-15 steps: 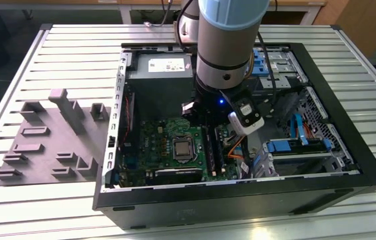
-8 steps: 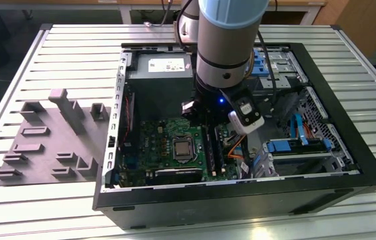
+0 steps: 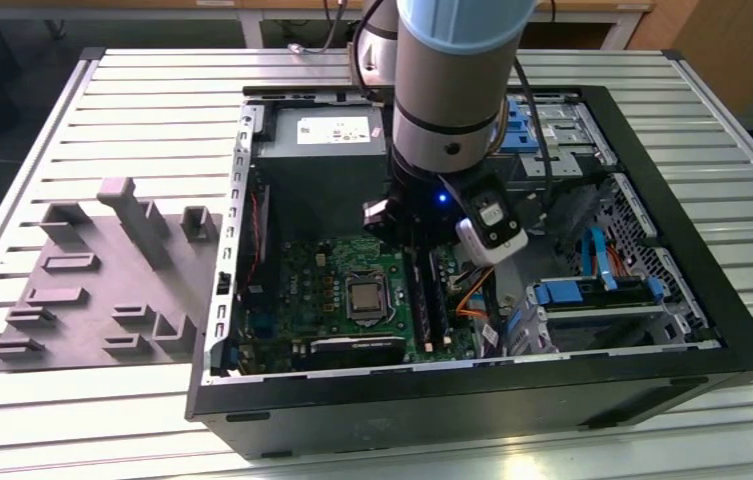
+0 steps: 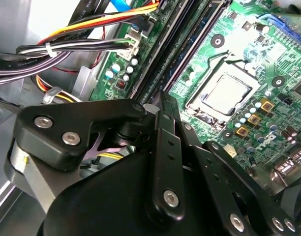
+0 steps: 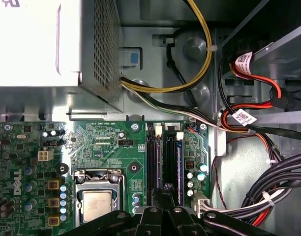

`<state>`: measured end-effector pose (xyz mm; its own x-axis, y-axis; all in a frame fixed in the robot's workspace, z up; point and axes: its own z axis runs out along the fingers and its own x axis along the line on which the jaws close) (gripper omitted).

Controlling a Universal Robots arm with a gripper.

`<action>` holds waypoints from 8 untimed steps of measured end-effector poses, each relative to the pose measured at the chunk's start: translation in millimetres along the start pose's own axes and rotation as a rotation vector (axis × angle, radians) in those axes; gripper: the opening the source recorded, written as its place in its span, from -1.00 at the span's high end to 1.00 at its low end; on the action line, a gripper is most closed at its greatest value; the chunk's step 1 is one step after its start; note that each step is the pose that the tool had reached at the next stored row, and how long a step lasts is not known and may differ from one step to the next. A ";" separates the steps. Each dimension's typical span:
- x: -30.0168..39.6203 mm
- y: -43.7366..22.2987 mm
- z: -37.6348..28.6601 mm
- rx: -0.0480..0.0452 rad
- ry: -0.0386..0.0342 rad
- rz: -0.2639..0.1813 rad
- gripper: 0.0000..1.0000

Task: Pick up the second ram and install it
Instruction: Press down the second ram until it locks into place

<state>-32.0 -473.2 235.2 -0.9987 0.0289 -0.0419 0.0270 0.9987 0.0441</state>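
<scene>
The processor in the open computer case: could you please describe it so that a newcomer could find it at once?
Start at the open black computer case on the slatted table and find the green motherboard on its floor. The processor is the square silver chip in a metal frame near the board's middle, beside the long dark memory slots under the tool. Nothing else there is square, flat and shiny.

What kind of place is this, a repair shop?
Probably a robotics lab or test bench: an open black computer case lies on a ribbed aluminium table, beside a grey moulded parts tray.
</scene>
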 end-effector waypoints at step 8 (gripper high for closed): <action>0.4 4.0 0.2 0.0000 0.0000 0.000 0.79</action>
<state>-32.3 -469.2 235.2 -0.9987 0.0288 -0.0419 0.0269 0.9987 0.0441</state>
